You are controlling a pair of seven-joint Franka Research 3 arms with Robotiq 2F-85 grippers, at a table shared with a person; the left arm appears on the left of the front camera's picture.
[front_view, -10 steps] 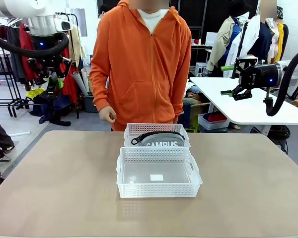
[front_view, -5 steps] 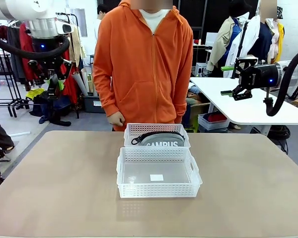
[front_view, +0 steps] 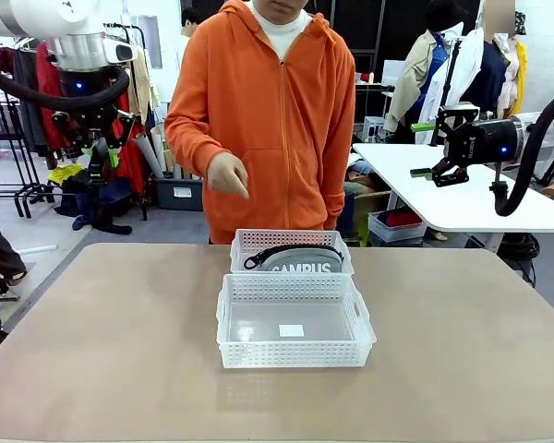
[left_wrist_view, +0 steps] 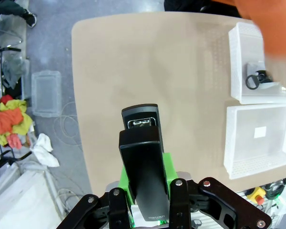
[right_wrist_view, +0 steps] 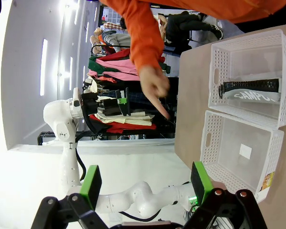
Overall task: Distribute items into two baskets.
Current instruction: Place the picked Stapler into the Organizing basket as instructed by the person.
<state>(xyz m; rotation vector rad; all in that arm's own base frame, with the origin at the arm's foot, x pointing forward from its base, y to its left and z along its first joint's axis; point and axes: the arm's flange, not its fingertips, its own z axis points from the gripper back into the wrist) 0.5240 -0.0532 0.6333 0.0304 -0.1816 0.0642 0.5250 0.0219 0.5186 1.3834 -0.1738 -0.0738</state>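
Clamping one stapler (left_wrist_view: 142, 167): left hand (front_view: 99, 159); right hand (right_wrist_view: 147, 185) apart; two baskets (front_view: 295, 355), one pouch (front_view: 300, 264).

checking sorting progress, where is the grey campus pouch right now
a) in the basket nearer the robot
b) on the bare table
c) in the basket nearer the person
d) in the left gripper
C: the pouch lies in the far basket, the one by the person, while the near basket has no item in it and the left gripper is shut on the stapler.
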